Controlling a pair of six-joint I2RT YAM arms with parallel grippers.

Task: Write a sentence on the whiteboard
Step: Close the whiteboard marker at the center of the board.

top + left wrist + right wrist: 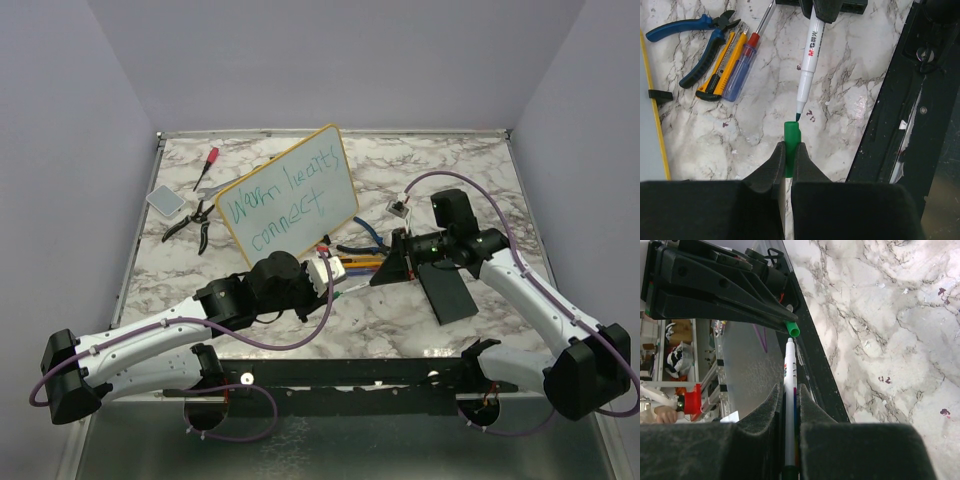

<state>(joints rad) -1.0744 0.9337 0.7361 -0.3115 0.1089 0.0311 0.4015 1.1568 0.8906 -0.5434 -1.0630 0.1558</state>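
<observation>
The whiteboard point(290, 190) stood propped on its feet toward the back middle of the marble table point(470, 170), turned at an angle with its face to the arms. The sentence point(278, 206) ran across it in teal-green marker, two lines reading "Warm hearts connect". In front of the board's lower right corner lay blue-handled pliers point(690, 45), a yellow utility knife point(720, 70) and a screwdriver point(742, 65) with a clear blue and red handle, side by side and close together. Just nearer than these, the two arms met over bare marble. The left gripper point(789, 155) had its fingers pressed together on a green cap point(792, 134), open end pointing away from it. Facing it, the right gripper point(788, 395) was clamped on the white barrel of the marker point(807, 65), whose teal tip sat right at the cap's mouth; whether it had gone in could not be told. Left of the board lay a red-handled screwdriver point(207, 165), a small grey pad point(167, 198) and black-handled pliers point(190, 225). A flat black pad point(447, 290) lay under the right arm's wrist.
</observation>
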